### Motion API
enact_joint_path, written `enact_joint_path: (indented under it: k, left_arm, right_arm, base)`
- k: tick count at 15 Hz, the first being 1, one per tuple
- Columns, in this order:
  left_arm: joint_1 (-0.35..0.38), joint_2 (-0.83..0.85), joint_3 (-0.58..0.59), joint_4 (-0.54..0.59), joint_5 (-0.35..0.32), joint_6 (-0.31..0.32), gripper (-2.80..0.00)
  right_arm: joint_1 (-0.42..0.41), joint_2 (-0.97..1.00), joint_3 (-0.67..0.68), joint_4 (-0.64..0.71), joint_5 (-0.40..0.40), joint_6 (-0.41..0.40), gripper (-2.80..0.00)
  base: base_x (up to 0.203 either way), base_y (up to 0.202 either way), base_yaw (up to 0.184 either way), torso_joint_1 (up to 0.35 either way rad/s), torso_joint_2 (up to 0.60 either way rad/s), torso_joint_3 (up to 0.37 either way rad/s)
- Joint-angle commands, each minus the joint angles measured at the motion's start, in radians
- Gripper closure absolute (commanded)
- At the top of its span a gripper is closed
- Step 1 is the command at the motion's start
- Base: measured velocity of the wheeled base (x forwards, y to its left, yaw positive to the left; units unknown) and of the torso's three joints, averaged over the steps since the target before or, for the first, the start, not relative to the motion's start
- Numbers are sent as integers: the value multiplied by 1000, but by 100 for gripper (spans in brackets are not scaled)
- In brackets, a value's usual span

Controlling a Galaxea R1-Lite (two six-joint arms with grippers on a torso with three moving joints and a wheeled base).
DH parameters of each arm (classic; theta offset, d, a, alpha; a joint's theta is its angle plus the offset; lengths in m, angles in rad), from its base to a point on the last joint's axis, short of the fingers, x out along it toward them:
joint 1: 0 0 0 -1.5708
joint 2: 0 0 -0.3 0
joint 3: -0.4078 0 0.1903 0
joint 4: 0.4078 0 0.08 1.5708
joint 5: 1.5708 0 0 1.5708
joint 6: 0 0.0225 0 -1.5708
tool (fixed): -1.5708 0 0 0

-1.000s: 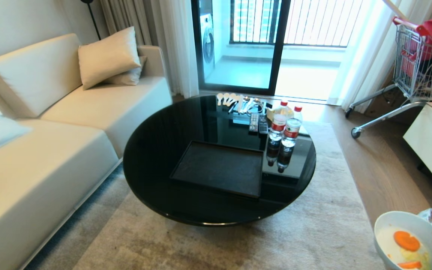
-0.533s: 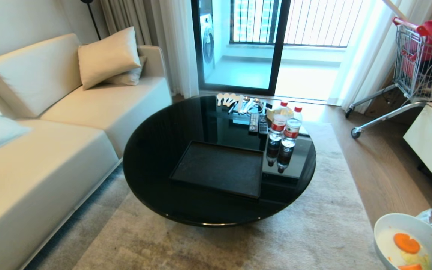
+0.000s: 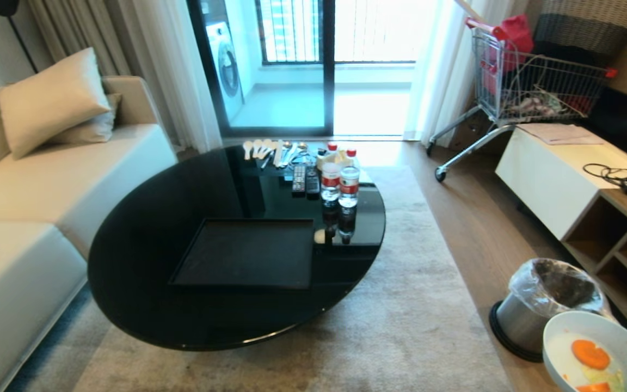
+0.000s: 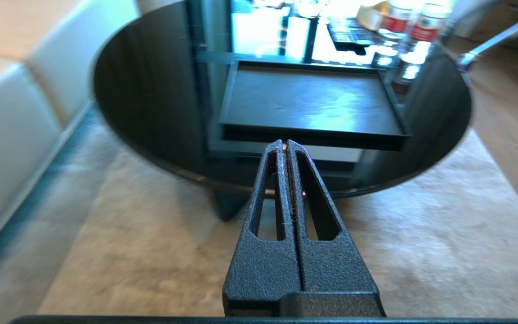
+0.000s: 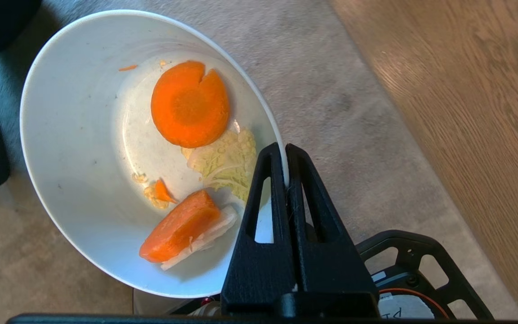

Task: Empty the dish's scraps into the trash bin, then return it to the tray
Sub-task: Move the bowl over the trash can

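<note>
Right end effector clamps dish rim.

Home living room: sofa, rug

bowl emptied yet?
Not emptied: carrot slices and a cabbage bit still lie in the bowl, gripped at its rim by the right end effector.

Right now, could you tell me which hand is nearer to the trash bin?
The right. The right hand grips the white bowl's rim beside the trash bin. The left hand is shut and empty, facing the black tray on the round table.
</note>
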Motion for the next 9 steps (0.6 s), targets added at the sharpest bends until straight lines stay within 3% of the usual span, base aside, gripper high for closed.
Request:
enact_joint_path:
  k: [1, 9]
  left_arm:
    - [0, 0, 0, 0, 0, -1, 0]
    - [0, 0, 0, 0, 0, -1, 0]
  right_arm:
    - [1, 0, -1, 2, -2, 3, 0]
    - [1, 0, -1, 2, -2, 3, 0]
  base:
    - [1, 9, -167, 2, 2, 2]
    - [-1, 10, -168, 4, 4, 3]
